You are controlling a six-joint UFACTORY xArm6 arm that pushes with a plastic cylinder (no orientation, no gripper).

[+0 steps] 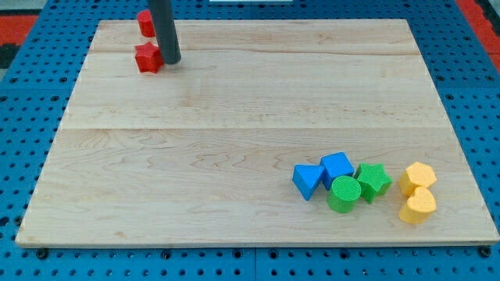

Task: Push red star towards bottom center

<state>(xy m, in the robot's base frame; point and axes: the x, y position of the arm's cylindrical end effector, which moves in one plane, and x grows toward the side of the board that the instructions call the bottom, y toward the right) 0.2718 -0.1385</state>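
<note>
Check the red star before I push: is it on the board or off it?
On the board. The red star rests on the wood board near the view's top-left corner, inside the edge, with my tip against its right side.

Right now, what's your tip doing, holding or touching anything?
No gripper: my tip holds nothing.
It sits against the red star, on the star's right in the view.

My dark rod (pixel 164 27) comes down from the view's top edge, nearly upright. My tip (pixel 171 60) rests low at the view's upper left, on the wooden surface.
</note>
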